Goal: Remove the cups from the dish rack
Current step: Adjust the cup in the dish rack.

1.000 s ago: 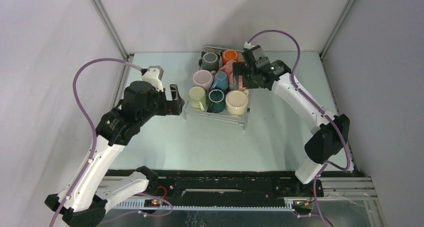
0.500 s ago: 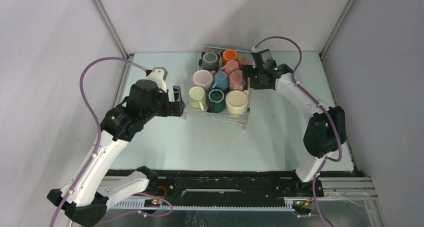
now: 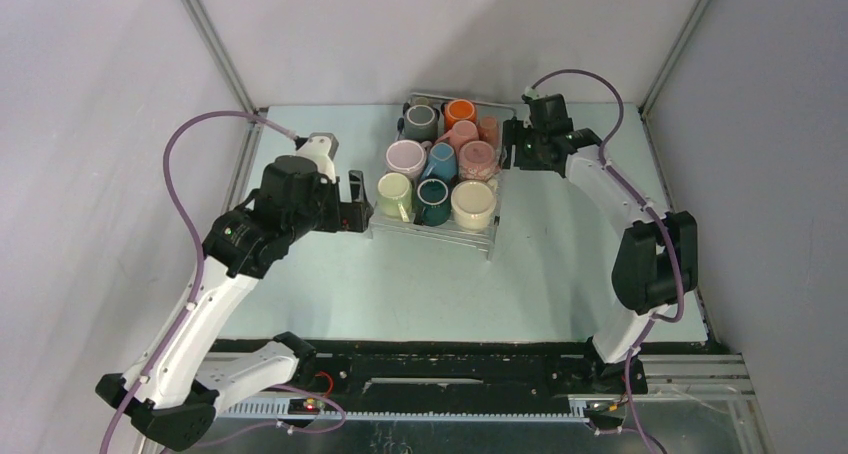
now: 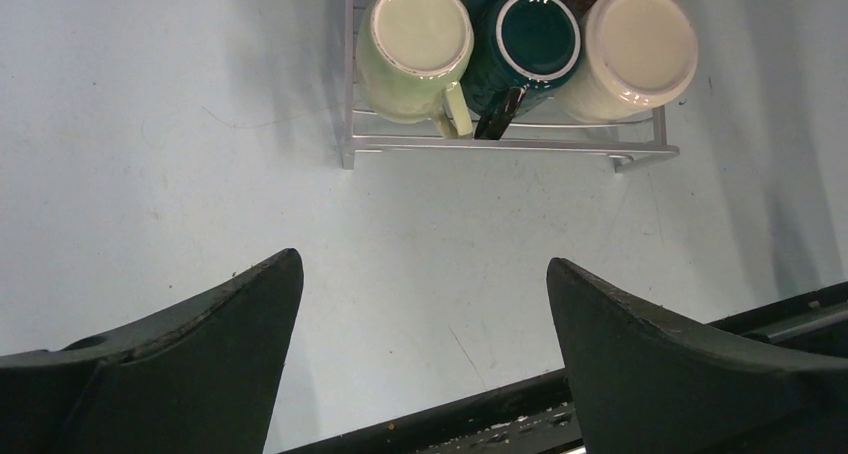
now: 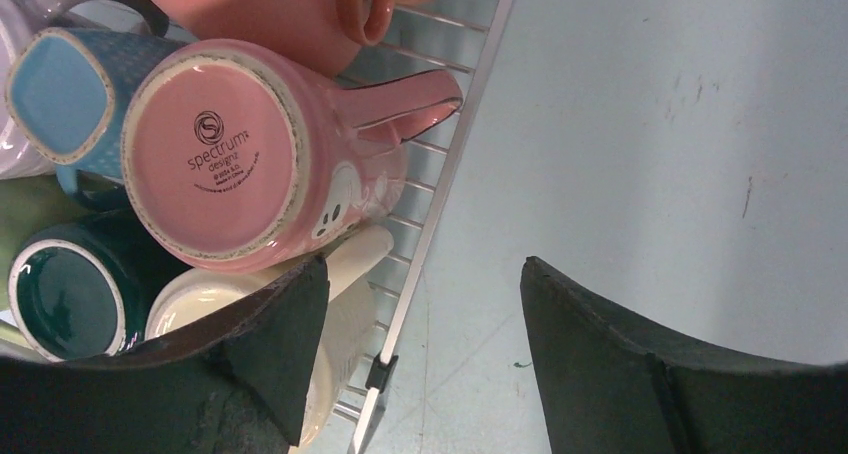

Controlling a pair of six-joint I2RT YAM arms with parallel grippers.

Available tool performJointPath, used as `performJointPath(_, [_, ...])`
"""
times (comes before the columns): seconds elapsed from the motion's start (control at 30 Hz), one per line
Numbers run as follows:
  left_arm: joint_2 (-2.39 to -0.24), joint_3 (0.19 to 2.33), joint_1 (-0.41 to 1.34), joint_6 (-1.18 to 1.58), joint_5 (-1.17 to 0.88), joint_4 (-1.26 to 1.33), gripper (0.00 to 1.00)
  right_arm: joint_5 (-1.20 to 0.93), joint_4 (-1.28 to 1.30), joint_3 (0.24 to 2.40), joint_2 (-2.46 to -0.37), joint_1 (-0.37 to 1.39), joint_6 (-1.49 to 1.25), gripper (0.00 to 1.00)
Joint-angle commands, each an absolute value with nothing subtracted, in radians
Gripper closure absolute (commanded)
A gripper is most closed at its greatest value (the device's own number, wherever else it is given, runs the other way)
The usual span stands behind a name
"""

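The right gripper (image 5: pixel 425 274) hangs with its dark, blunt fingers spread wide and nothing between them, just off the right edge of the dish rack (image 5: pixel 440 174). In the wrist view one finger overlaps the rack's cream mug and the other lies over bare worktop (image 5: pixel 650 124).

Nearest to it on the rack is a glossy pink mug (image 5: pixel 212 154), base up. A round logo and "spectrum designz" are printed on the base; the finer lines below are too small to read. Its handle points towards the rack's right edge. Further into the rack sit a blue mug (image 5: pixel 50 94) with a squarish base, a round teal mug (image 5: pixel 65 299) and a cream mug (image 5: pixel 330 314).

The left gripper (image 4: pixel 422 274) is also parted and empty, over the worktop just off the rack's left end. A pale green mug (image 4: pixel 415 39) stands at that end of the rack.

A second ago the right gripper was over the rack's right-hand mugs and covered the pink one. It has since drawn back past the rim. The left gripper has barely shifted, and the mugs sit where they were.

The rack is thin parallel silvery wire with a black knob at the corner. The worktop is pale, smooth and lightly scuffed.
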State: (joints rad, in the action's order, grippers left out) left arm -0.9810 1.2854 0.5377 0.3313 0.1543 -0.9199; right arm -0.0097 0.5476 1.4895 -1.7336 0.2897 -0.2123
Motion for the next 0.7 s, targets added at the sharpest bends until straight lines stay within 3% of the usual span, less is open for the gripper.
performJointPath(0.0, [-0.984,1.365,0.545,0.311,0.145,-0.921,0.0,-0.039,0.522,1.531,-1.696,0.287,-0.191,0.2])
performJointPath(0.3, [-1.001,1.382,0.545,0.309,0.165,-0.936,0.0,0.027,0.629,1.725,-1.812,0.383,-0.148,0.01])
performJointPath(0.67, [-1.015,1.401,0.544,0.307,0.173,-0.937,0.0,0.041,0.707,1.886,-1.946,0.442,-0.099,0.0])
